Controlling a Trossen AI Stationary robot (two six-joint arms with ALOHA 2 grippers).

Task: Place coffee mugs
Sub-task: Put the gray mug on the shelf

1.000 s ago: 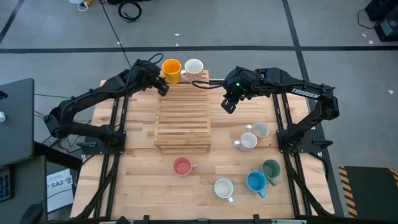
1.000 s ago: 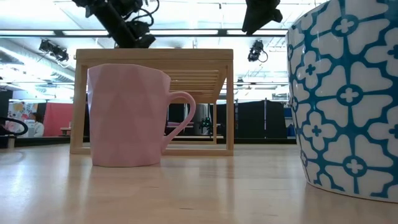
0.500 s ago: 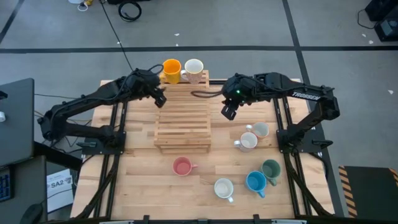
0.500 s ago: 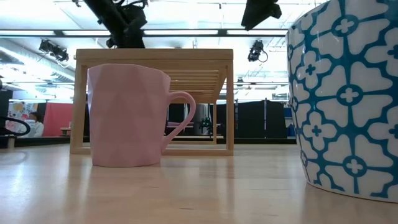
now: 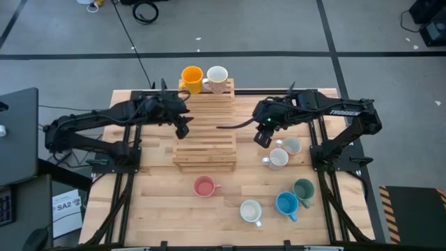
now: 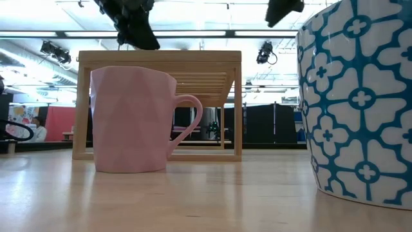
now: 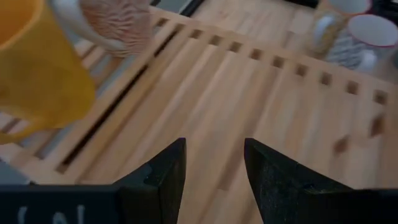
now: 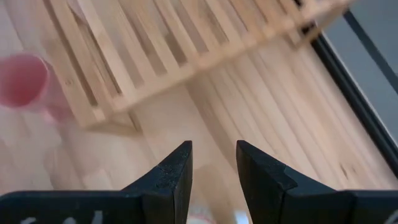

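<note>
Both arms have moved down the high view since the earlier frames. We see the left gripper [image 5: 182,126] now over the left edge of the wooden rack [image 5: 205,132], having drawn away from the orange mug [image 5: 191,78] and white mug [image 5: 217,77], which stand side by side on the rack's upper end. Its fingers [image 7: 163,171] are apart with nothing between them.

We find the right gripper [image 5: 263,137] just right of the rack, close above the two pale mugs [image 5: 282,153] at right of centre, its fingers [image 8: 175,168] also parted and empty.

Lower in the frame, on the table [image 5: 153,202], the pink mug [image 5: 204,186] stands below the rack. A cream mug [image 5: 250,210], the blue mug [image 5: 287,203] and the dark green mug [image 5: 304,189] cluster at lower right.
</note>
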